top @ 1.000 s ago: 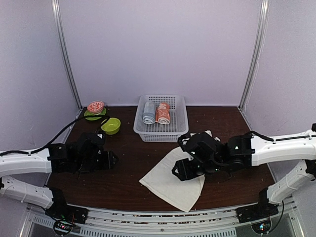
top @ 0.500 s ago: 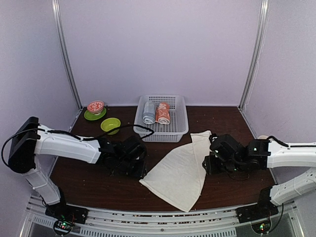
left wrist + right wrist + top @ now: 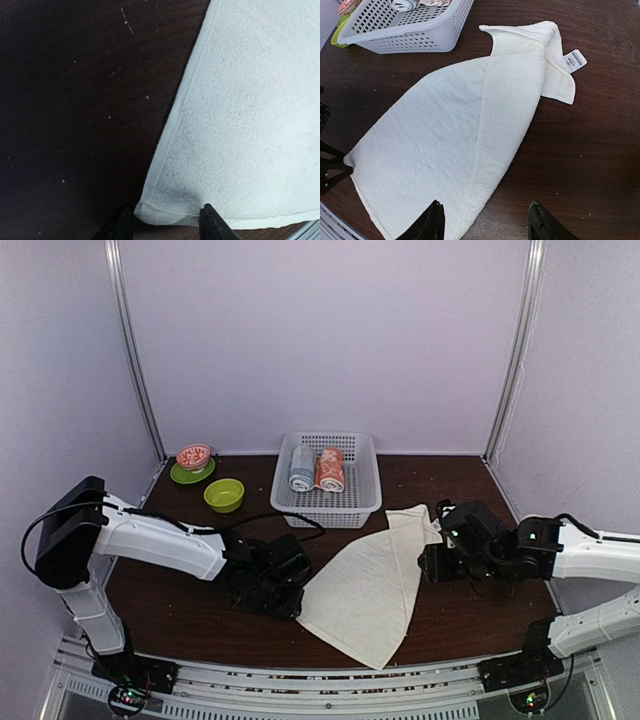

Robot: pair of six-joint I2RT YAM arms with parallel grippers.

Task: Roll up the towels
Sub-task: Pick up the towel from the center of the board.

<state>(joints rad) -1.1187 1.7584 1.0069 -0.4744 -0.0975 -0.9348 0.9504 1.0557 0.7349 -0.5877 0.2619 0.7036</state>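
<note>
Cream towel (image 3: 365, 585) spread on counter (image 3: 180, 595), left tool (image 3: 164, 225) open astride its left corner, right tool (image 3: 487, 222) open at its right edge, label (image 3: 576, 59) seen only by right wrist

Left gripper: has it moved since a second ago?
Yes. The left gripper went right, from well left of the basket to below its left edge, at the cream towel's near-left corner.

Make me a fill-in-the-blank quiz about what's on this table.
In the basket, the salmon-orange towel lies to the ___ of the grey-blue towel.
The open left gripper sits at a ___ of the cream towel.
The bowl nearest the basket is ___.
Missing: right, corner, green.
</note>
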